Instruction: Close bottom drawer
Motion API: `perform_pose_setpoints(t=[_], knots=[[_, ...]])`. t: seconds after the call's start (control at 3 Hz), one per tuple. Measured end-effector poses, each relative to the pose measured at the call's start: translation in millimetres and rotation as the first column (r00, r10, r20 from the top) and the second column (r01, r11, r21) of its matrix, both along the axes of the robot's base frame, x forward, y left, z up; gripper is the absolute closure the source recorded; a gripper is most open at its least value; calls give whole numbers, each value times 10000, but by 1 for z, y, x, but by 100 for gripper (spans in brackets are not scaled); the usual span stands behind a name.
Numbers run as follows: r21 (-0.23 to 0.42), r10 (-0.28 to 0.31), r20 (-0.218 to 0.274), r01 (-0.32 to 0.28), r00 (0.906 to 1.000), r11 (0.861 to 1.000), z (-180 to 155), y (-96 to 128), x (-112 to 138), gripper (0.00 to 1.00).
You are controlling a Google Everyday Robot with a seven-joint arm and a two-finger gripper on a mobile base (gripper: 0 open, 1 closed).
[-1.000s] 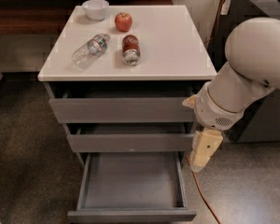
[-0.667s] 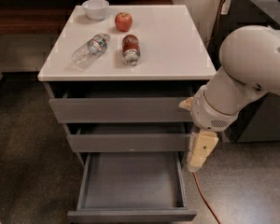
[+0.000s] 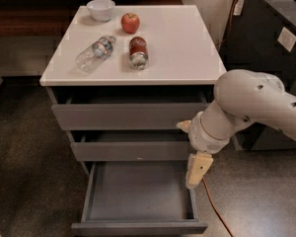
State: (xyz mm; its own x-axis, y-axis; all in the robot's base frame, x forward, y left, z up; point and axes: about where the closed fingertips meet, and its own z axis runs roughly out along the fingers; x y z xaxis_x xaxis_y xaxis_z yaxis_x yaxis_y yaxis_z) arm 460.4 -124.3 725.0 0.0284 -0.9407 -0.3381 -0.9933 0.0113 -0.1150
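Observation:
The bottom drawer [image 3: 138, 194] is pulled far out of the white-topped cabinet [image 3: 187, 58]. Its shallow grey interior is empty and its flat front [image 3: 138, 227] is at the lower edge of the view. My gripper [image 3: 196, 171] hangs from the white arm, just above the drawer's right side wall near the back. Its cream fingers [image 3: 198, 168] point down. It holds nothing. The middle drawer [image 3: 130, 150] and top drawer [image 3: 128, 116] stand slightly out.
On the cabinet top lie a clear plastic bottle [image 3: 94, 52], a red can [image 3: 138, 52], an apple [image 3: 130, 22] and a white bowl [image 3: 101, 9]. A dark cabinet [image 3: 271, 33] stands at the right. An orange cable [image 3: 217, 211] runs over the floor.
My arm and gripper have shifted left and slightly down, closer over the bottom drawer's right side. The drawers have not moved.

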Motion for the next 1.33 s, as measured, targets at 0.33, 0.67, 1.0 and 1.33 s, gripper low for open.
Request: perform_pose_setpoints(t=[0.33,0.67,1.0,1.33], knots=[[142,229,160,-232,9996,9996,-32,7,9,0],[267,263,158,-267,9995,9993,-64,17,14,0],[356,282,-158,-277,9995,9990,-110,33,17,0],[466,244,-427,-224,9988,9987,-142,46,13,0]])
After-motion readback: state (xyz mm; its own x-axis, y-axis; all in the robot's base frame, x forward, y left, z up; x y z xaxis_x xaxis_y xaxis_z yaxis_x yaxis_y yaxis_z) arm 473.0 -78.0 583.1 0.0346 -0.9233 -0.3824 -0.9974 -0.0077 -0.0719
